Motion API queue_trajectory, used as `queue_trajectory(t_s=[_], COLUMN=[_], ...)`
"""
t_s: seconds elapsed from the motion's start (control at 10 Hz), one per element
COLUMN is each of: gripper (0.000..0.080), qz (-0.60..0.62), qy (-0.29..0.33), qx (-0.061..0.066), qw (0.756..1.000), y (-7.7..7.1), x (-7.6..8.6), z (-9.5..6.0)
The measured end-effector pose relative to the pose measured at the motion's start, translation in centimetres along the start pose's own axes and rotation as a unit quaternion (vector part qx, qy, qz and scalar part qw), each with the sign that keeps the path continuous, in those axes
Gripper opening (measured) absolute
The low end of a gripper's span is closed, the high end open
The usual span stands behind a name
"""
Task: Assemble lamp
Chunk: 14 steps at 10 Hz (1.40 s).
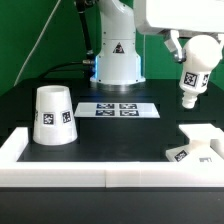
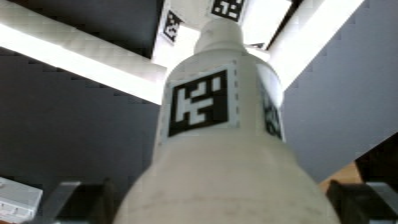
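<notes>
My gripper [image 1: 197, 58] is shut on the white bulb [image 1: 190, 86] and holds it in the air at the exterior view's right, its narrow end pointing down. The flat angular lamp base [image 1: 196, 148] lies on the table below it, near the white front rail. The tapered cone shade [image 1: 52, 116] stands wide end down at the exterior view's left. In the wrist view the bulb [image 2: 217, 130] fills the middle with a tag facing me, between the dark fingers [image 2: 71, 200] of the gripper [image 2: 217, 208]. The base's tags [image 2: 173, 26] show beyond the bulb's tip.
The marker board [image 1: 118, 109] lies flat in the middle of the black table. The white robot pedestal [image 1: 117, 55] with a triangle sign stands behind it. A white rail [image 1: 60, 170] runs along the table's front and sides.
</notes>
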<state>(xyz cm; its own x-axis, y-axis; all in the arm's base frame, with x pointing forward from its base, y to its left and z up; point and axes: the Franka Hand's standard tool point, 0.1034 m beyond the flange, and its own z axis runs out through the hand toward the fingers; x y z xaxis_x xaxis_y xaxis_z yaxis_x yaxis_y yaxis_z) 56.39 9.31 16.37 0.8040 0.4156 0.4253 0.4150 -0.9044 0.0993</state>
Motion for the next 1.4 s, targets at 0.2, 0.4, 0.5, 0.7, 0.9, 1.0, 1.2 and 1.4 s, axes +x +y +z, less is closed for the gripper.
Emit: queue_trajectory(t_s=[0.2, 0.4, 0.5, 0.7, 0.9, 1.0, 1.2, 1.4], gripper=[0.0579, 0.0579, 0.0579, 0.0579, 0.0579, 0.0579, 0.0579, 0.0579], qz=[0.002, 0.006, 0.002, 0.001, 0.0, 0.001, 0.001, 0.001], qy=[-0.005, 0.001, 0.007, 0.012, 0.013, 0.019, 0.015, 0.011], qx=[0.004, 0.006, 0.005, 0.001, 0.001, -0.002, 0.0, 0.003], qw=[1.0, 1.0, 1.0, 1.0, 1.0, 1.0, 1.0, 1.0], y=[0.5, 0.6, 0.5, 0.7, 0.7, 1.0, 1.1, 0.9], x=[1.6, 2.9, 3.0, 2.7, 2.6, 2.6, 2.9, 2.5], z=[0.9, 1.9, 2.1, 2.1, 2.3, 2.7, 3.2, 3.7])
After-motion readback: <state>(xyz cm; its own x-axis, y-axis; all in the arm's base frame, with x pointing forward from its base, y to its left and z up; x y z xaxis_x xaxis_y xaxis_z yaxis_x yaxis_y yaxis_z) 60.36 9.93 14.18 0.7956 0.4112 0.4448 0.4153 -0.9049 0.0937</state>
